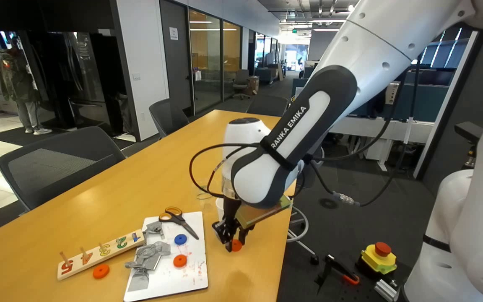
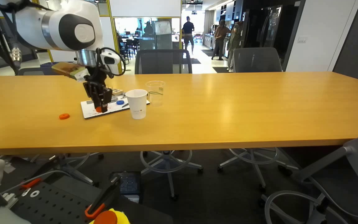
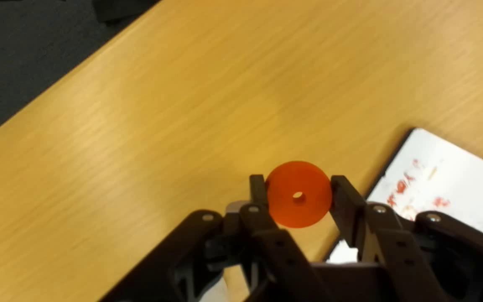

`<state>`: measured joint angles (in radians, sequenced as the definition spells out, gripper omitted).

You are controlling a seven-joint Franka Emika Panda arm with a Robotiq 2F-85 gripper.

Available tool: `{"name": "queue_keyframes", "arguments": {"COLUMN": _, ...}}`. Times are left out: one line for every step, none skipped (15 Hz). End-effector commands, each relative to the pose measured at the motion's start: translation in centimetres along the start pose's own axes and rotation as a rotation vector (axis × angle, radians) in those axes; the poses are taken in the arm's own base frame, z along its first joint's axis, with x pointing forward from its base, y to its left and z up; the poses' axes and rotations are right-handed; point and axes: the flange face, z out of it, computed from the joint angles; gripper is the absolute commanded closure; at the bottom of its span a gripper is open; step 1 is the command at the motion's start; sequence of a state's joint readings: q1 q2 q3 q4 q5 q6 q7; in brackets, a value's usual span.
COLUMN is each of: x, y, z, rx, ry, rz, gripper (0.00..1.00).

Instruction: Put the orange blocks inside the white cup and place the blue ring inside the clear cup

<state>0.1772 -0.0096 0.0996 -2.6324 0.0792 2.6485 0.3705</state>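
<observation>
My pincer (image 3: 298, 188), closed on an orange block (image 3: 298, 178) over the desk (image 2: 259, 118). Remaining, I judge: it and other blocks (image 1: 101, 271) into white cup (image 2: 137, 104); blue ring (image 1: 180, 240), on board (image 1: 193, 281), into clear cup (image 2: 156, 96).

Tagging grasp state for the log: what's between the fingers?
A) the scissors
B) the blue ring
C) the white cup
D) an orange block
D: in the wrist view, the round orange block sits between the fingers, one against each side of it.
</observation>
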Motion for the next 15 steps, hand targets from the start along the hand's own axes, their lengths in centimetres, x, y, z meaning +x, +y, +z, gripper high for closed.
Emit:
{"name": "queue_keyframes", "arguments": {"x": 3.3, "y": 0.2, "z": -5.7, "rx": -0.008, "ry": 0.107, "rz": 0.050, "gripper": 0.83}}
{"name": "queue_keyframes", "arguments": {"x": 4.2, "y": 0.3, "z": -6.7, "rx": -0.013, "ry": 0.139, "rz": 0.068, "gripper": 0.83}}
{"name": "queue_keyframes", "arguments": {"x": 5.0, "y": 0.5, "z": -7.5, "rx": -0.019, "ry": 0.163, "rz": 0.082, "gripper": 0.83}}
{"name": "queue_keyframes", "arguments": {"x": 5.8, "y": 0.9, "z": -8.2, "rx": -0.023, "ry": 0.181, "rz": 0.094, "gripper": 0.83}}
{"name": "queue_keyframes", "arguments": {"x": 6.3, "y": 1.1, "z": -8.7, "rx": -0.029, "ry": 0.196, "rz": 0.108, "gripper": 0.83}}
{"name": "queue_keyframes", "arguments": {"x": 6.9, "y": 1.3, "z": -9.1, "rx": -0.035, "ry": 0.205, "rz": 0.118, "gripper": 0.83}}
{"name": "queue_keyframes", "arguments": {"x": 7.3, "y": 1.5, "z": -9.2, "rx": -0.045, "ry": 0.206, "rz": 0.129, "gripper": 0.83}}
{"name": "queue_keyframes", "arguments": {"x": 7.7, "y": 1.7, "z": -9.1, "rx": -0.056, "ry": 0.206, "rz": 0.137, "gripper": 0.83}}
{"name": "queue_keyframes", "arguments": {"x": 8.2, "y": 1.9, "z": -9.0, "rx": -0.071, "ry": 0.206, "rz": 0.148, "gripper": 0.83}}
{"name": "queue_keyframes", "arguments": {"x": 8.6, "y": 2.2, "z": -8.9, "rx": -0.085, "ry": 0.203, "rz": 0.155, "gripper": 0.83}}
{"name": "queue_keyframes", "arguments": {"x": 8.9, "y": 2.4, "z": -8.7, "rx": -0.101, "ry": 0.196, "rz": 0.164, "gripper": 0.83}}
{"name": "queue_keyframes", "arguments": {"x": 9.2, "y": 2.6, "z": -8.4, "rx": -0.115, "ry": 0.186, "rz": 0.170, "gripper": 0.83}}
{"name": "queue_keyframes", "arguments": {"x": 9.5, "y": 2.7, "z": -8.0, "rx": -0.129, "ry": 0.173, "rz": 0.177, "gripper": 0.83}}
{"name": "queue_keyframes", "arguments": {"x": 9.7, "y": 2.7, "z": -7.6, "rx": -0.135, "ry": 0.156, "rz": 0.175, "gripper": 0.83}}
{"name": "queue_keyframes", "arguments": {"x": 10.1, "y": 2.8, "z": -7.1, "rx": -0.143, "ry": 0.144, "rz": 0.179, "gripper": 0.83}}
